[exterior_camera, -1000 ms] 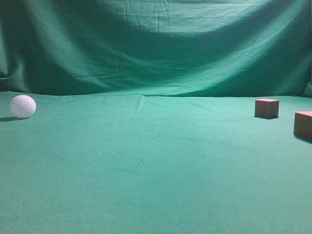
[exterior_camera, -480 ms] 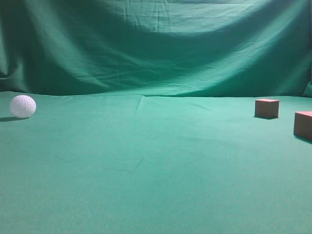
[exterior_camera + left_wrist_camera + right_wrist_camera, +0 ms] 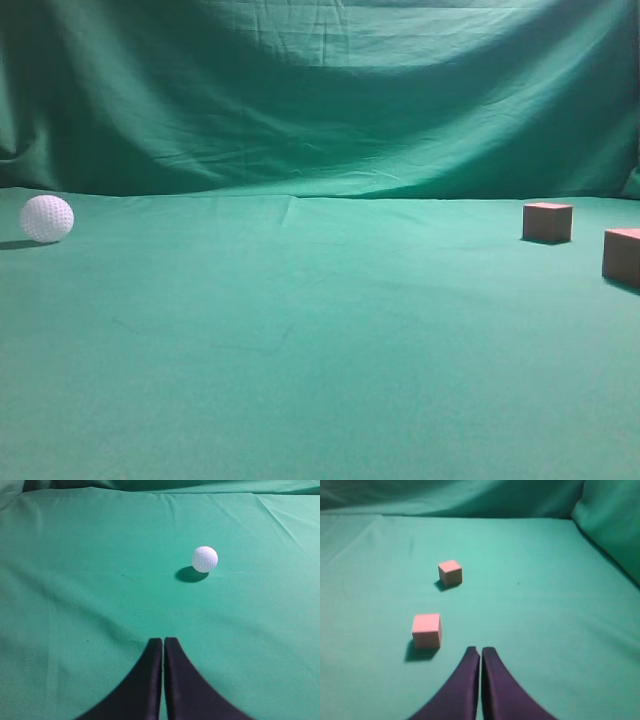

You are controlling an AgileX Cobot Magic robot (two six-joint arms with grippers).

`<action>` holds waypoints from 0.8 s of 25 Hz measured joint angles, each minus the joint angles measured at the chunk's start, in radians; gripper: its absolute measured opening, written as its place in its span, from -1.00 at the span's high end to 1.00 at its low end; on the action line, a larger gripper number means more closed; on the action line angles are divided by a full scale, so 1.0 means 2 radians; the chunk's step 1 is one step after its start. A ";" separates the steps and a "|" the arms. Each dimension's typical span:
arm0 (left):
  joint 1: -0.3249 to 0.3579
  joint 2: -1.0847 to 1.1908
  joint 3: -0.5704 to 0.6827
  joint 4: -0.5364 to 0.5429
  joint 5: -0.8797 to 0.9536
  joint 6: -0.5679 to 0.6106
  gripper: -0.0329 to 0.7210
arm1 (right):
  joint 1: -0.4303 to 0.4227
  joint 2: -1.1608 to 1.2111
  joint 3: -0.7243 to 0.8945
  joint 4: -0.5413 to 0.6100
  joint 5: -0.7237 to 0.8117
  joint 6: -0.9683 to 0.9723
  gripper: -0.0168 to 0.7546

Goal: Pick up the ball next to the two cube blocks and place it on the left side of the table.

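The white dimpled golf ball (image 3: 47, 218) rests on the green table (image 3: 320, 340) at the far left of the exterior view. It also shows in the left wrist view (image 3: 205, 559), ahead and right of my left gripper (image 3: 163, 640), which is shut and empty. The two reddish-brown cube blocks (image 3: 548, 222) (image 3: 622, 256) sit at the far right. In the right wrist view the blocks (image 3: 450, 572) (image 3: 426, 629) lie ahead and left of my right gripper (image 3: 480, 651), which is shut and empty. Neither gripper shows in the exterior view.
A green cloth backdrop (image 3: 320, 100) hangs behind the table. In the right wrist view a raised fold of green cloth (image 3: 610, 525) stands at the right edge.
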 joint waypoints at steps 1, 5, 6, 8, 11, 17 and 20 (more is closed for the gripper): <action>0.000 0.000 0.000 0.000 0.000 0.000 0.91 | 0.000 0.000 0.001 0.000 0.000 0.004 0.96; 0.000 0.000 0.000 0.000 0.000 0.000 0.91 | 0.000 0.000 0.001 0.000 -0.001 0.012 0.96; 0.000 0.000 0.000 0.000 0.000 0.000 0.91 | 0.000 0.000 0.001 0.000 0.001 0.011 0.96; 0.000 0.000 0.000 0.000 0.000 0.000 0.91 | 0.000 0.000 0.001 0.000 0.001 0.010 0.96; 0.000 0.000 0.000 0.000 0.000 0.000 0.91 | 0.000 0.000 0.001 0.000 0.002 0.009 0.96; 0.000 0.000 0.000 0.000 0.000 0.000 0.91 | 0.000 0.000 0.001 0.000 0.002 0.009 0.96; 0.000 0.000 0.000 0.000 0.000 0.000 0.91 | 0.000 0.000 0.001 0.000 0.002 0.009 0.96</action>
